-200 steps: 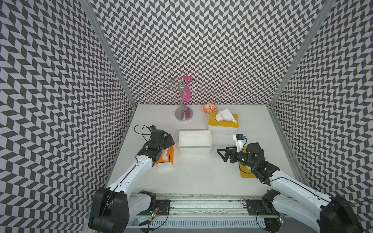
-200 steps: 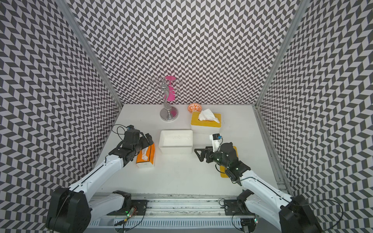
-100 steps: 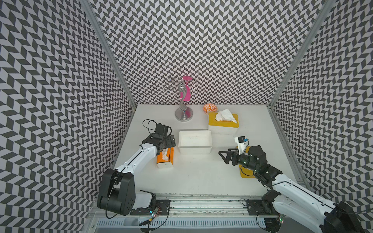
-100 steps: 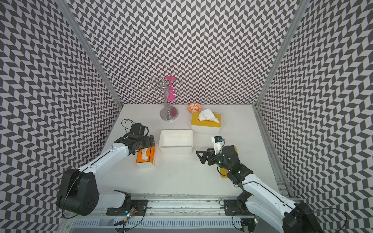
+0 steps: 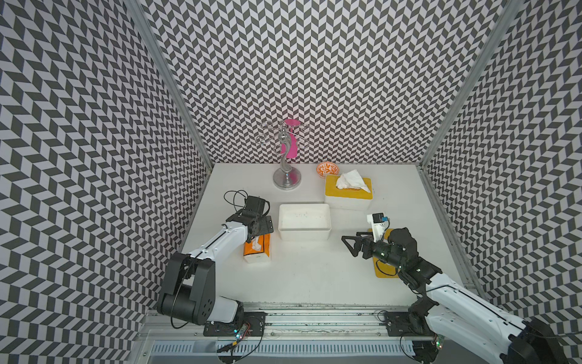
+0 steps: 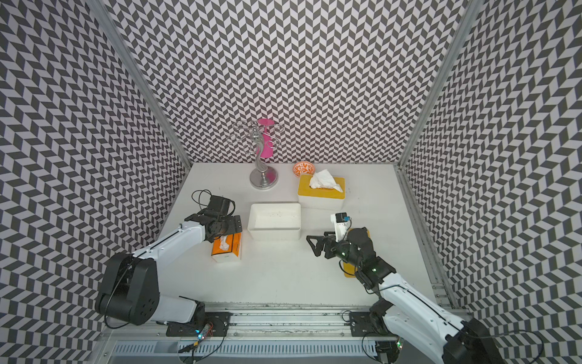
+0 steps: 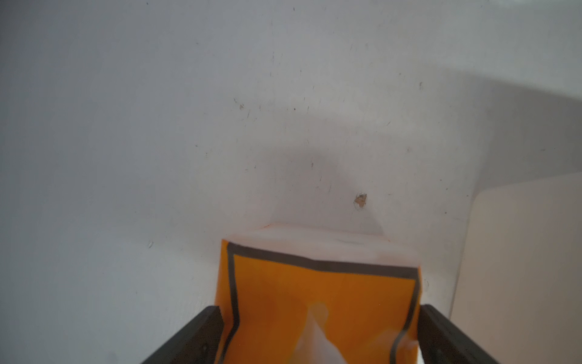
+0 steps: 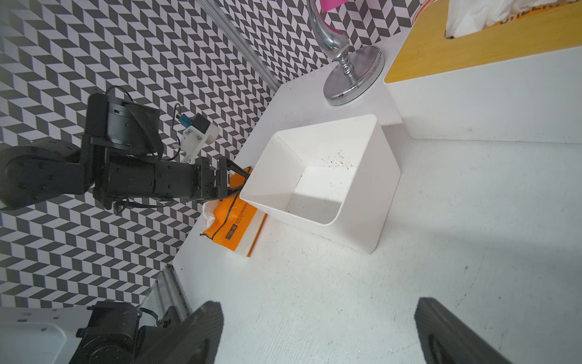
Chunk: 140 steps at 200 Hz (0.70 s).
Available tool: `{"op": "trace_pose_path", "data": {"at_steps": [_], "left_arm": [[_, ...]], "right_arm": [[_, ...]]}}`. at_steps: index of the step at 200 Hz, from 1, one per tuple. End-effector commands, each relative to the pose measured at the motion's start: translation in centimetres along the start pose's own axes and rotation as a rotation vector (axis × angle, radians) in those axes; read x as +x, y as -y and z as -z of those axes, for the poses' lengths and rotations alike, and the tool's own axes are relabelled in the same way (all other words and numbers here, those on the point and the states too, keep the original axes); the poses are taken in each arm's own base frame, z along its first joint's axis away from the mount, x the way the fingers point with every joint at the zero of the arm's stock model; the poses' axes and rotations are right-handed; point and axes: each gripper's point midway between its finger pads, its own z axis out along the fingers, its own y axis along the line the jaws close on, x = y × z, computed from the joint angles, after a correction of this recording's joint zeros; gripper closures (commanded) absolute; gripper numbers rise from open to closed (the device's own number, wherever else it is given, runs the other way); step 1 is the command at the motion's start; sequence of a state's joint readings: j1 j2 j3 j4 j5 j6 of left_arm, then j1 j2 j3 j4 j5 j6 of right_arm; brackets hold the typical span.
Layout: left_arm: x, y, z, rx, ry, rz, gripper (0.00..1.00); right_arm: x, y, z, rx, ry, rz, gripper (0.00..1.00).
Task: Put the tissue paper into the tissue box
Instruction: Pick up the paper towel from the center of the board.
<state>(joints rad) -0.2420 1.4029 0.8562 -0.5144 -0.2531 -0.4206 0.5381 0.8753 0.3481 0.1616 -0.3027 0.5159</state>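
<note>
- The pack (image 5: 257, 249) lies flat on the table (image 5: 315, 283), just left of the box (image 5: 304, 234) and not in it. A white tuft of tissue shows at its top slit.
- Your left gripper (image 7: 319, 312) is down at the pack's far end with its jaws spread wide, one on each side. The wrist view puts them right at the pack's edges, but you cannot tell from it whether they press on it.
- Nothing is lifted: the pack rests on the table, so count the task as barely begun.
- The box sits mid-table, open at the top and empty apart from some dark specks on its floor, so the way in is free.
- Your right gripper (image 5: 349, 245) hangs over bare table right of the box and a little nearer, jaws apart and holding nothing.
- A yellow lid (image 5: 384, 271), likely this box's own, lies flat under your right arm. It is off, which suits loading.
- Left to do, as I judge it: close on the pack, raise it, carry it right over the box's rim, and set it down inside lengthwise.
- At far right stands a second box (image 5: 346, 201) with a yellow top and tissue sticking out. A bowl (image 5: 327, 169) and a metal stand (image 5: 286, 179) are near it, and none of them is in your path.
</note>
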Motion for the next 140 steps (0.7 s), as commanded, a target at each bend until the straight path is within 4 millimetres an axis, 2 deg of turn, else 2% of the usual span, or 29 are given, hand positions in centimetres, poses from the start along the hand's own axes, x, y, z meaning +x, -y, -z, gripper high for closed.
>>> {"op": "trace_pose_path", "data": {"at_steps": [1, 24, 81, 140], "left_arm": [[-1.4, -1.2, 2.4, -0.025, 0.098, 0.044, 0.00], [-1.5, -1.4, 2.6, -0.020, 0.108, 0.052, 0.00], [2.2, -0.5, -1.4, -0.022, -0.086, 0.006, 0.00], [2.4, -0.3, -1.6, -0.007, -0.094, 0.002, 0.00]], "right_arm": [[-0.6, -0.1, 0.3, -0.010, 0.039, 0.014, 0.00], [-0.4, -0.1, 0.3, -0.014, 0.039, 0.010, 0.00], [-0.7, -0.3, 0.5, -0.017, 0.046, 0.013, 0.01], [-0.9, -0.5, 0.7, -0.020, 0.060, 0.011, 0.00]]}}
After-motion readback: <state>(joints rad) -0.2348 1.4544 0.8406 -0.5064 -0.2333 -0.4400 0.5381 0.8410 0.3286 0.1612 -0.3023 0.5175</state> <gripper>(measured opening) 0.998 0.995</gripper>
